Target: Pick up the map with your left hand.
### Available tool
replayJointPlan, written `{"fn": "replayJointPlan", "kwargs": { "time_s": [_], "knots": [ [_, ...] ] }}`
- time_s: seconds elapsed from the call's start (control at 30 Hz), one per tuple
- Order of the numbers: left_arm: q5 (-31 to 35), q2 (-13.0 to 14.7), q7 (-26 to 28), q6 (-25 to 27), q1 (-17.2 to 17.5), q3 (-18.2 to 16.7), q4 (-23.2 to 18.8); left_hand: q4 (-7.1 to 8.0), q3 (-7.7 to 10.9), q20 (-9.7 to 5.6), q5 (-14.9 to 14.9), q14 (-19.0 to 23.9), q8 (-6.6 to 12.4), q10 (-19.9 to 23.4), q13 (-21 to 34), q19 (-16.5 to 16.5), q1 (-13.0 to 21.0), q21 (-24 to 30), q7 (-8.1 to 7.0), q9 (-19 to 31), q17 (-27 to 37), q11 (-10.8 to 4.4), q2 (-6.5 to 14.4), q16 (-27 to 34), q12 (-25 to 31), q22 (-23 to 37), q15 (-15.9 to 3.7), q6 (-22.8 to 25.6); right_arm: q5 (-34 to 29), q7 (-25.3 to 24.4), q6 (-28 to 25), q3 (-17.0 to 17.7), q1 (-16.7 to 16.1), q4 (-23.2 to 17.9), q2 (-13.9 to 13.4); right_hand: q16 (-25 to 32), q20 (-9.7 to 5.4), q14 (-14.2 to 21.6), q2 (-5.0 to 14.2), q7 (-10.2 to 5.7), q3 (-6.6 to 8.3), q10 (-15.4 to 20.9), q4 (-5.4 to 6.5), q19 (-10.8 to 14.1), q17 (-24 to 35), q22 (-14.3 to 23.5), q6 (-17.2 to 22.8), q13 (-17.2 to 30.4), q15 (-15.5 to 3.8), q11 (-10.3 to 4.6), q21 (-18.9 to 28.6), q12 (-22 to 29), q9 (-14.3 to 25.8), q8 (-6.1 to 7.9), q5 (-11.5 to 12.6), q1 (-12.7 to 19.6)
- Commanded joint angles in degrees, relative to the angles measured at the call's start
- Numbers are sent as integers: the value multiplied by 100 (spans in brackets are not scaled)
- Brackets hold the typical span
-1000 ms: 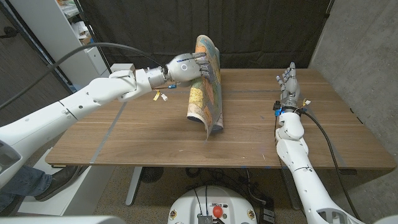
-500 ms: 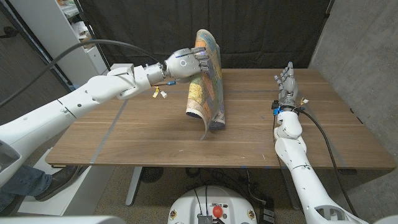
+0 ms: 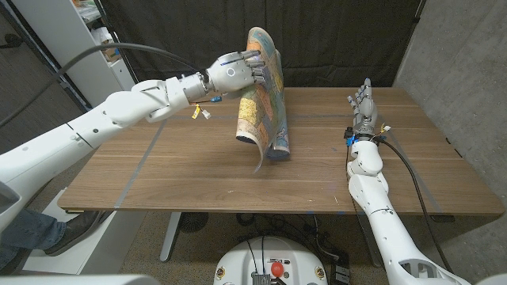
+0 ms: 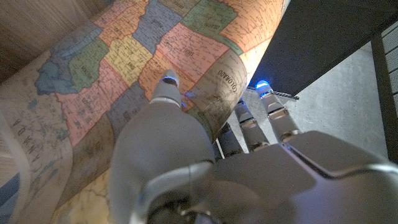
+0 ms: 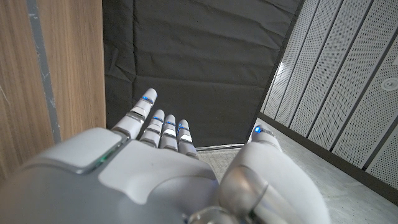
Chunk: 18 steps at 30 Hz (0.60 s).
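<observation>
The left hand (image 3: 234, 75) has its fingers (image 4: 166, 87) clamped on the top of the curled map (image 3: 264, 95), which hangs above the worktop (image 3: 198, 174). Right of the map, the right hand (image 3: 363, 103) stands with fingers apart, holding nothing

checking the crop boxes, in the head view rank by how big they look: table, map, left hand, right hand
1. table, by far the largest
2. map
3. left hand
4. right hand

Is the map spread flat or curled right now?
Curled: the map hangs bent from the left robot hand, its lower edges rolling inward.
</observation>
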Motion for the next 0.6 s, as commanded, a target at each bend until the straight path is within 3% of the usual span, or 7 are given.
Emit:
{"fn": "replayJointPlan", "kwargs": {
  "time_s": [0.03, 0.6],
  "knots": [
    [-13, 25, 72, 111, 95, -98, -88, 6, 65, -42, -16, 62, 17, 66, 27, 24, 28, -14, 6, 29, 7, 4, 12, -17, -32, 20, -558, 58, -4, -53, -47, -1, -32, -85, 24, 13, 17, 53, 59, -12, -14, 39, -1, 44, 12, 13, 63, 22, -4, 27, -23, 25, 18, 52, 25, 21],
    [-23, 114, 121, 174, 215, -191, -205, 11, 76, -44, -44, 69, 13, 80, 45, 31, 26, -19, -5, 31, 9, -3, 24, -25, -54, 20, -559, 78, -43, -103, -42, -51, -100, -145, 53, 13, 21, 61, 70, -6, -22, 47, -1, 58, 17, 13, 79, 22, 0, 32, -53, 23, 18, 52, 24, 19]
  ]
}}
